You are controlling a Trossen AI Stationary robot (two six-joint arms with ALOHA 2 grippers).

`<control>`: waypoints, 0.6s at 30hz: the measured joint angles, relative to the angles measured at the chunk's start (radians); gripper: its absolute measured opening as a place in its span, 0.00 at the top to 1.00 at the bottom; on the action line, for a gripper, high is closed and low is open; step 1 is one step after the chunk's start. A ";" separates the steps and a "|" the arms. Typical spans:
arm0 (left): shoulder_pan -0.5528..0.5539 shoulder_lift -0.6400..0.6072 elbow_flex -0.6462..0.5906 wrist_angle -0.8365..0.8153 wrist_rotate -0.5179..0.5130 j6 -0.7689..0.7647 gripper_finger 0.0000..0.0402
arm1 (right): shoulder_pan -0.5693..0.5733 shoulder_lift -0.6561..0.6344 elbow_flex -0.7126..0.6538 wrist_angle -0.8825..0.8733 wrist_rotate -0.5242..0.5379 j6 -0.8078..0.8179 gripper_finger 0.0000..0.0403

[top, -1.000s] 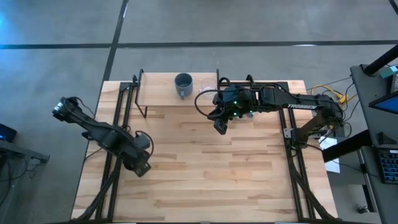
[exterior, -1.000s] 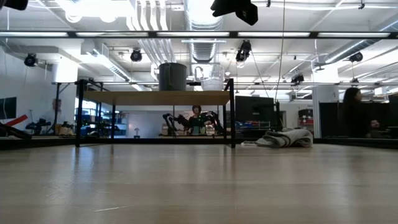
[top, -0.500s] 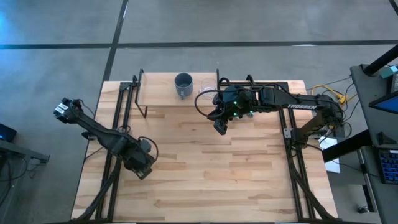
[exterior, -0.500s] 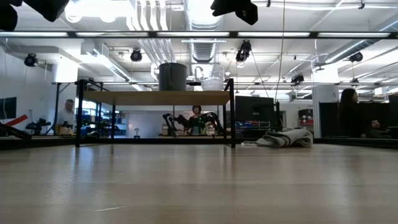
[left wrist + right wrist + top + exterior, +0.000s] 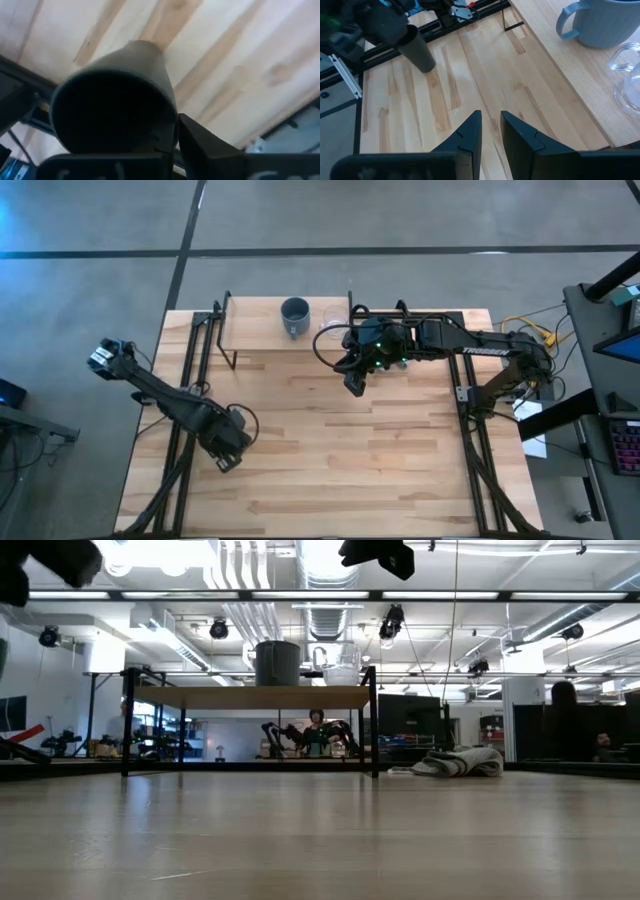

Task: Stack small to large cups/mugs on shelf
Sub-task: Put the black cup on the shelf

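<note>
The shelf (image 5: 260, 320) stands at the table's far edge. On its board stand the grey-blue mug (image 5: 294, 315) and, to its right, the small clear glass cup (image 5: 630, 85). The tall black cup (image 5: 419, 50) hangs near the table's left side, with my left gripper (image 5: 230, 442) shut on it; the left wrist view looks into its dark mouth (image 5: 112, 107). My right gripper (image 5: 354, 385) hovers in front of the shelf's right end, its fingers (image 5: 470, 130) a narrow gap apart with nothing between them. My left gripper holds the black cup at its rim (image 5: 167, 120), coming from above and pointing down. One finger (image 5: 200, 145) lies against the outside of the wall; the cup hides the other. The cup hangs below the fingers, slightly tilted, clear of the table.
A grey-white cloth (image 5: 458, 762) lies on the table to the right of the shelf. Black metal frame rails (image 5: 185, 380) run along the table's left and right sides. Bare wooden tabletop (image 5: 340, 460) stretches between the two arms.
My left gripper has sunk toward the table with the black cup, tipping more steeply downward, and now shows at the low view's upper left. The cup stays in its hold, clear of the table.
</note>
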 joint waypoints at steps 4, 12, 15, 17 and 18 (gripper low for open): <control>0.011 -0.020 0.103 -0.053 0.000 0.014 1.00 | 0.000 0.000 0.000 0.000 0.000 -0.003 0.84; 0.025 -0.007 0.459 -0.260 -0.123 0.096 1.00 | 0.000 0.000 0.000 0.001 0.003 -0.003 0.84; 0.063 0.000 0.579 -0.278 -0.287 0.148 1.00 | 0.000 0.000 0.000 0.007 0.003 -0.003 0.84; 0.099 0.007 0.630 -0.268 -0.366 0.220 1.00 | 0.000 0.000 0.000 0.016 0.003 -0.002 0.84; 0.127 0.013 0.648 -0.276 -0.406 0.263 1.00 | 0.000 0.000 0.000 0.022 0.003 0.000 0.84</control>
